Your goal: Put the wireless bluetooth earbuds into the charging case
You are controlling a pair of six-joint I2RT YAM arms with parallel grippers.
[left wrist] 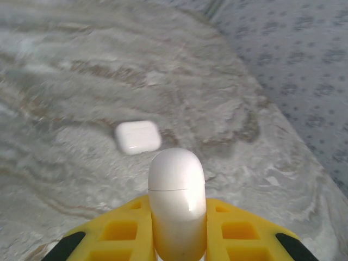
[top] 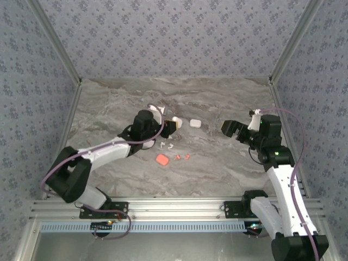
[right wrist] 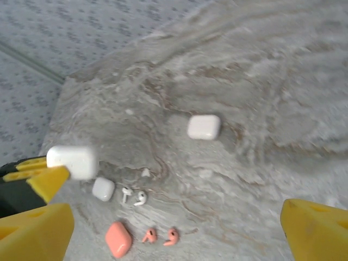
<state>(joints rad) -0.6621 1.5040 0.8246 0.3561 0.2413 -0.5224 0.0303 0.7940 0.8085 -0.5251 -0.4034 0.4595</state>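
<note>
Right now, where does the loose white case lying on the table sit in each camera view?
Top external: loose white case mid-table, just right of the left gripper.
Left wrist: the case sits centre-left, above the held white case.
Right wrist: the case sits upper middle.
Shared landmark: the held white case, clamped in that gripper, seen in all three.

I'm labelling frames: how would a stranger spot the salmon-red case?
On the marble table, find the left gripper, shut on a white case. Just nearer the bases lies the salmon-red case: a rounded square, much bigger than the two salmon-red earbuds to its right.
</note>
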